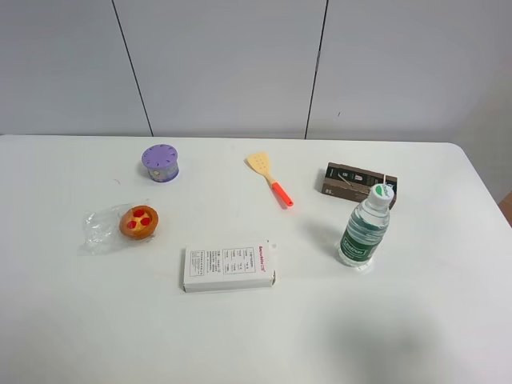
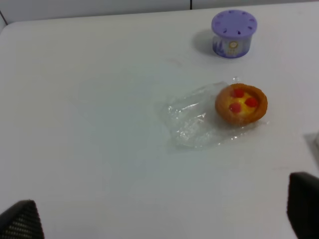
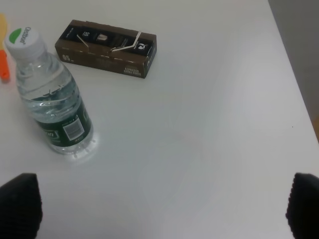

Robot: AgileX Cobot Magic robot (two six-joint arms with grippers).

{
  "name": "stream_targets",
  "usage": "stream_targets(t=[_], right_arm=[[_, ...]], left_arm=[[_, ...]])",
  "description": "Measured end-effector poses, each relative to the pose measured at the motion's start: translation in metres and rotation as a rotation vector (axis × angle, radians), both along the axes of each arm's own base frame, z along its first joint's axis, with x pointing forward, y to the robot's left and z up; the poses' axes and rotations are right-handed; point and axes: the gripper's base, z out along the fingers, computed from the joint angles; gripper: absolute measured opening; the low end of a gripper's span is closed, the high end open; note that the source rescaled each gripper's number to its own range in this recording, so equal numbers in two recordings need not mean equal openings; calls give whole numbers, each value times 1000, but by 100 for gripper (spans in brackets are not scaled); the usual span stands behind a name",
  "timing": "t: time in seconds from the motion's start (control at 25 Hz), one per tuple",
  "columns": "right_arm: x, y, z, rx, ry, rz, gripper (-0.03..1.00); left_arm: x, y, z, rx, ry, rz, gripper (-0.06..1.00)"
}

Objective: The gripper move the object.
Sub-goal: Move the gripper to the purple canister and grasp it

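Squat purple canister [image 1: 161, 162] stands upright on the white surface [image 1: 432, 320], far left side, near a fruit tart [image 1: 139, 222]. Left gripper [image 2: 162, 214] and right gripper [image 3: 162, 206] — both spread wide, holding nothing.

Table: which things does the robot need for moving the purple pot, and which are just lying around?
For the job:
purple pot
left gripper, probably, since its camera sees the pot

Just lying about:
tart
plastic wrap
white box
spatula
brown box
bottle
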Motion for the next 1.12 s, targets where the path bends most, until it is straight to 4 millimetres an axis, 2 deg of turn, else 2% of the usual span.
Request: stream_targets(t=[1.12], right_arm=[[0,0,0,0,0,0,100]], left_arm=[[0,0,0,0,0,0,100]])
